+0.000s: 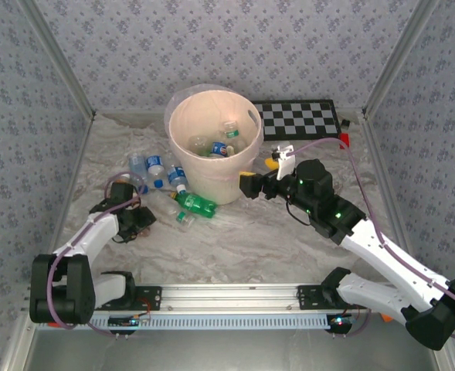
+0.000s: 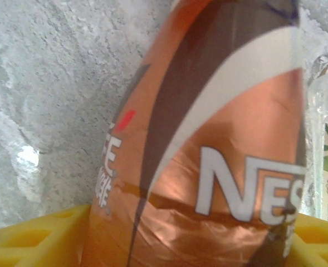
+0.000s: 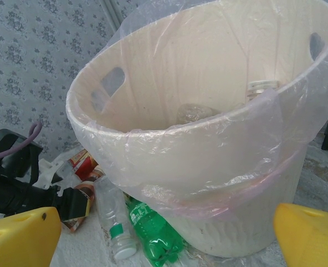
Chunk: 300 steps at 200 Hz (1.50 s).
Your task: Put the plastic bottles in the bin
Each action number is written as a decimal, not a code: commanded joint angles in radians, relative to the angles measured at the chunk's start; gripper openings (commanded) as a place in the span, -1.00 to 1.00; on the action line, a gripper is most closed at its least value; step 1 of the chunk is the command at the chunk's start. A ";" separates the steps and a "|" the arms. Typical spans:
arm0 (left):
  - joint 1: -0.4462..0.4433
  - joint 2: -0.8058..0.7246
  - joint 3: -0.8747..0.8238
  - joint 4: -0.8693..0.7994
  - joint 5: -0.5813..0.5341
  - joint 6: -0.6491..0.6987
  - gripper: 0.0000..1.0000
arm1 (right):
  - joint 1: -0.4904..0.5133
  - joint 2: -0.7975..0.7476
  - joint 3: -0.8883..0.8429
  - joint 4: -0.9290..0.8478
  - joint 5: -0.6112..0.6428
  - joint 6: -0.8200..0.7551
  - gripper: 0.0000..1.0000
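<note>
The bin [image 1: 212,154] is a pale cream bucket with a clear liner, at the table's middle back, with several bottles [image 1: 223,145] inside. My left gripper [image 1: 140,220] is low on the table to its left. Its yellow fingers [image 2: 30,239] are closing around an orange-brown bottle [image 2: 208,139], so it is not yet shut on it. A green bottle [image 1: 196,204] and a clear white-capped bottle [image 3: 114,228] lie at the bin's foot [image 3: 236,222]. Clear blue-label bottles [image 1: 156,170] lie further left. My right gripper [image 1: 250,185] stands open and empty beside the bin's right wall.
A black-and-white checkerboard [image 1: 298,120] lies behind the bin to the right, with a small red item near it. Patterned walls close in the table on three sides. A metal rail [image 1: 227,294] runs along the near edge.
</note>
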 commanded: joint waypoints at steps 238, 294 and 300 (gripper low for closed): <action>-0.390 -0.195 0.773 -0.408 -0.190 0.148 0.24 | -0.017 -0.141 0.051 -0.114 0.095 -0.007 0.99; -0.598 0.094 1.159 -0.508 -0.428 0.417 0.25 | -0.015 -0.179 0.039 -0.148 0.108 0.005 0.99; -0.603 0.124 1.193 -0.514 -0.434 0.438 0.25 | -0.015 -0.184 0.036 -0.149 0.111 0.005 0.99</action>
